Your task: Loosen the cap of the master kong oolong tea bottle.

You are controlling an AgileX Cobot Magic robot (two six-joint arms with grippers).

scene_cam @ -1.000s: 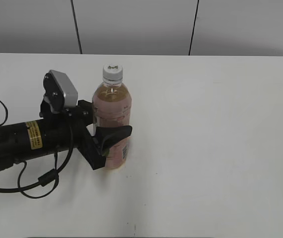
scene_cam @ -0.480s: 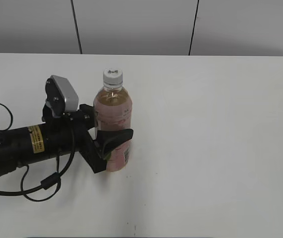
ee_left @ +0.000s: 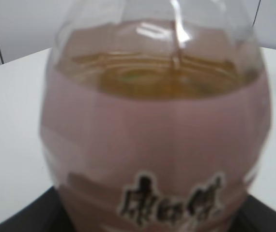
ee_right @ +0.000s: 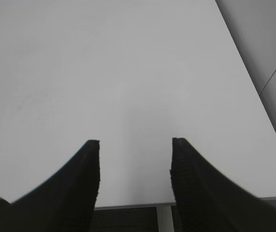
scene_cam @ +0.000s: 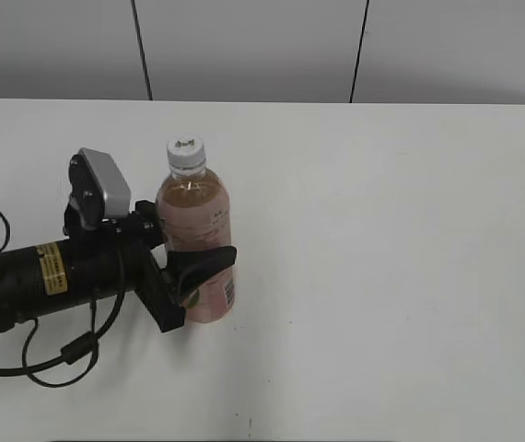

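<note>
The master kong oolong tea bottle (scene_cam: 195,235) stands upright on the white table, amber tea above a pink label. Its white cap (scene_cam: 186,152) sits on top with a small dark mark. My left gripper (scene_cam: 198,262) reaches in from the left and is shut on the bottle's labelled body. In the left wrist view the bottle (ee_left: 157,140) fills the frame, and the cap is out of view there. My right gripper (ee_right: 134,145) is open and empty over bare table; it does not show in the exterior view.
The white table (scene_cam: 401,249) ends at a grey panelled wall at the back. A black cable (scene_cam: 69,354) loops under the left arm. The right wrist view shows the table's edge (ee_right: 210,199) close to the right fingers.
My left gripper has moved the held bottle to the left and a little toward the front of the table. The bottle stays upright.
</note>
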